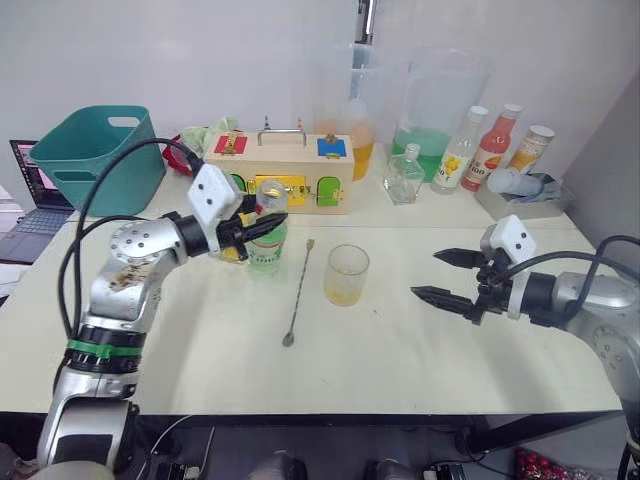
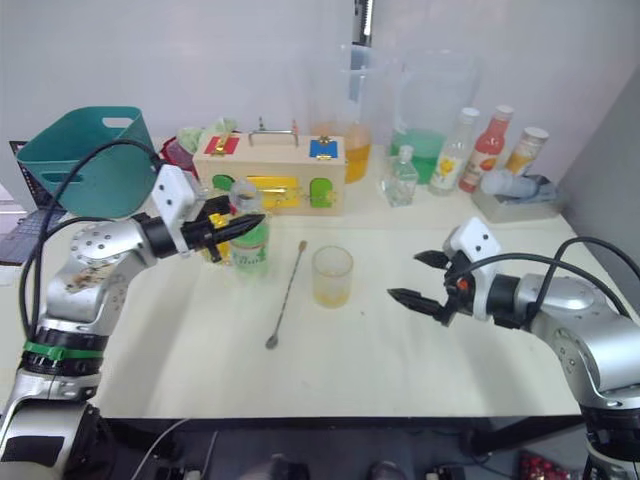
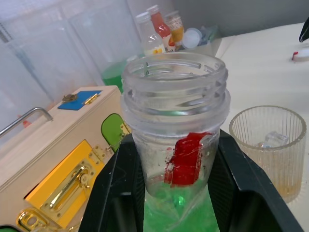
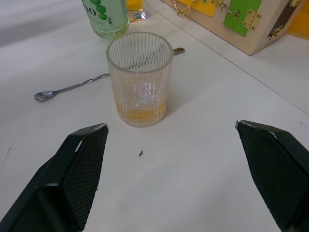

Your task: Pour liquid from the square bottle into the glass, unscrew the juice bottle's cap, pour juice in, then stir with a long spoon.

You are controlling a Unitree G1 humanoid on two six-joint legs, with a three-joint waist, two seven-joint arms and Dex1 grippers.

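The slim clear plastic juice bottle (image 1: 267, 243) with its green-and-white label is held upright just above the white bench (image 1: 400, 340), in front of the wooden latch box (image 1: 280, 172). Its threaded neck is open, with no cap on it. The left claw (image 1: 262, 226) is closed around the bottle's neck, one black finger (image 3: 116, 193) on each side. Just beside the bottle lies the thin long silver metal spoon (image 1: 298, 292), bowl end toward the robot. Next to the spoon stands the ribbed clear cylindrical glass (image 4: 140, 79), with a shallow layer of yellow liquid and ice at the bottom. The right claw (image 1: 447, 275) hovers near the glass, spread wide and holding nothing, its tips pointing at it. Two tall clear plastic pitchers (image 1: 440, 105) stand along the back wall.
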